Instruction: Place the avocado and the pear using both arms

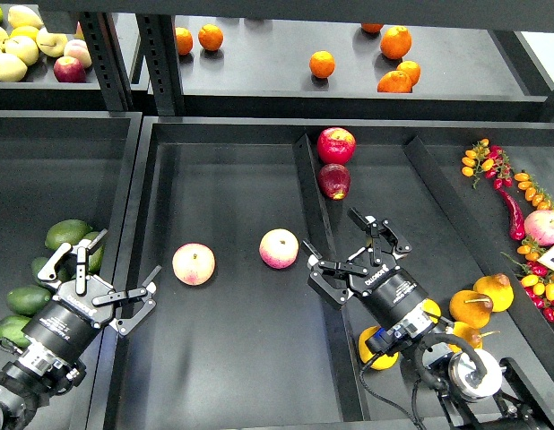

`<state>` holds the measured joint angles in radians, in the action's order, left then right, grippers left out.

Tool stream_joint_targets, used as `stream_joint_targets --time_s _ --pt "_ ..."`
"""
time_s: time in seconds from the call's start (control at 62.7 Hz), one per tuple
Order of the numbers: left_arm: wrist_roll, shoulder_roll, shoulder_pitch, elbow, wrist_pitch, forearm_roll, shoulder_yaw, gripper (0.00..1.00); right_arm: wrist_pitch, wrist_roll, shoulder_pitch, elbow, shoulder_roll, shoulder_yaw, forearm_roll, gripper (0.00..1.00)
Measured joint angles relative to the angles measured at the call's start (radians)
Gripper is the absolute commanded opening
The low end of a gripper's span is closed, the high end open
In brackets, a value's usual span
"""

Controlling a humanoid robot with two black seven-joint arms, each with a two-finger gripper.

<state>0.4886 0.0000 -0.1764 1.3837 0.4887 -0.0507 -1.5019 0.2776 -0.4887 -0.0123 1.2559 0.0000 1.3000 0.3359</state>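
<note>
Black tray (232, 376), shelf (259, 85) behind, seemingly metal

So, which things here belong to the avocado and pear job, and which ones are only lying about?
For the job:
avocados at the left
pears at the right
left claw, open and empty
right claw, open and empty

Lying about:
two pink-yellow fruits in the middle
red fruits
oranges on the shelf
</note>
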Motion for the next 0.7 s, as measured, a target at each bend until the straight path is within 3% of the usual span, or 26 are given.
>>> stream_joint_targets --time_s 0.096,0.303,0.701 --pt "0.0 0.0 0.0 0.0 0.0 0.0 -0.003 0.99 0.0 0.003 0.0 0.0 0.0 0.003 0.001 1.0" --pt "0.0 0.0 0.001 0.0 0.0 0.0 -0.003 0.99 0.01 0.084 0.0 0.026 0.0 0.005 0.023 1.0" --pt "0.0 0.0 0.001 0.0 0.0 0.0 -0.003 0.99 0.012 0.097 0.0 0.033 0.0 0.006 0.031 1.0"
